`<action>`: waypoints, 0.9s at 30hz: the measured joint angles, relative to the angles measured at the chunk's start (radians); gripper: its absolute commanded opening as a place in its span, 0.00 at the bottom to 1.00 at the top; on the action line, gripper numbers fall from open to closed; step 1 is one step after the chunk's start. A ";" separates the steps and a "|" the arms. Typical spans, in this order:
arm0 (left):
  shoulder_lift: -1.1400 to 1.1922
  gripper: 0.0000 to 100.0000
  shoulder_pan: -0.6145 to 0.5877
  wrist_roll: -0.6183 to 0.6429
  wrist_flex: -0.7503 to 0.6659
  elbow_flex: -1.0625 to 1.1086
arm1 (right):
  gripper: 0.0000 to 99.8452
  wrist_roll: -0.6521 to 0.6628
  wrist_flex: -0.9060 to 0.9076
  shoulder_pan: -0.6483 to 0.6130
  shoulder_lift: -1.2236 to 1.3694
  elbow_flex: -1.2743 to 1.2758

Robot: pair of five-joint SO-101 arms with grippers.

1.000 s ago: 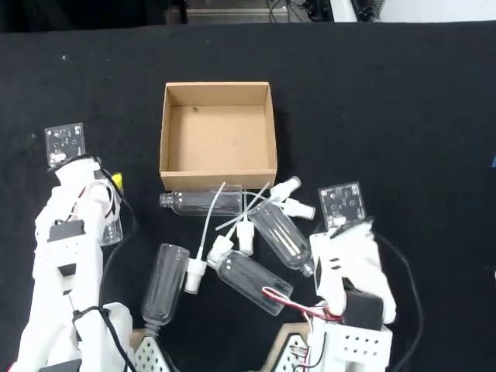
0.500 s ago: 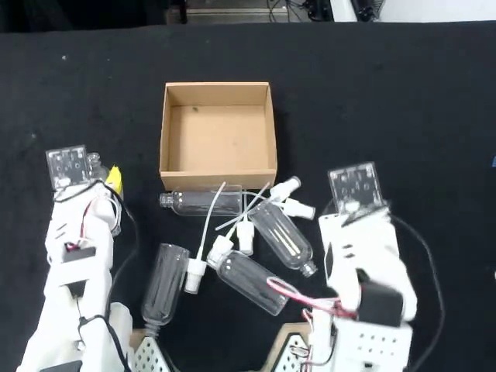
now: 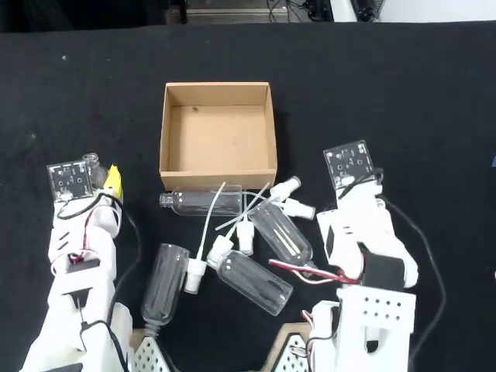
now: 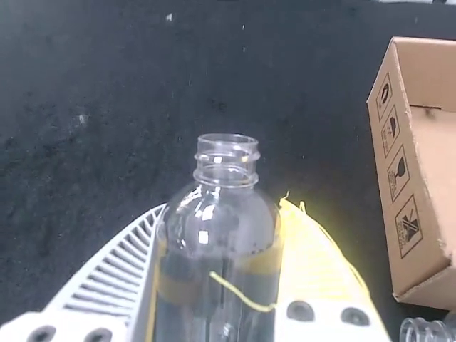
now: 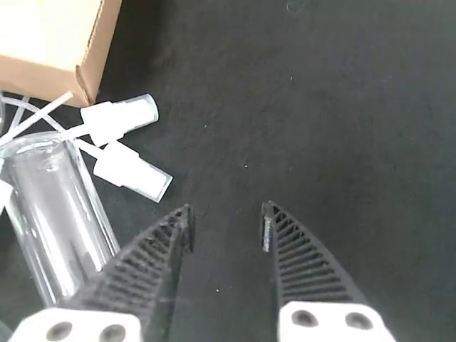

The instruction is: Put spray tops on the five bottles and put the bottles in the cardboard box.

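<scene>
My left gripper (image 4: 224, 214) is shut on a clear open-necked bottle (image 4: 226, 160), held upright left of the cardboard box (image 4: 420, 164). From above, its neck (image 3: 93, 161) pokes out beside the left gripper (image 3: 99, 184). The box (image 3: 218, 91) is empty. In front of it lie several clear bottles (image 3: 203, 203) (image 3: 283, 235) (image 3: 252, 281) (image 3: 165, 285) among several white spray tops (image 3: 285, 188) (image 3: 245, 235) (image 3: 194, 275). My right gripper (image 5: 226, 217) is open over bare cloth, just right of two spray tops (image 5: 117, 117) (image 5: 132, 173) and a lying bottle (image 5: 53, 214).
Black cloth (image 3: 403, 93) covers the table, with free room behind and to the right of the box. The arm bases (image 3: 372, 325) stand at the near edge. The dip tubes (image 3: 213, 213) of the spray tops cross over the lying bottles.
The left arm has turned its gripper almost in place, with the bottle still in its grip. The right arm has pushed farther out, away from the lying bottle, and turned slightly.
</scene>
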 measured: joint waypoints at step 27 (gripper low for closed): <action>-0.999 0.03 0.000 0.003 0.709 0.098 | 0.15 0.012 -0.041 -0.147 0.560 -0.221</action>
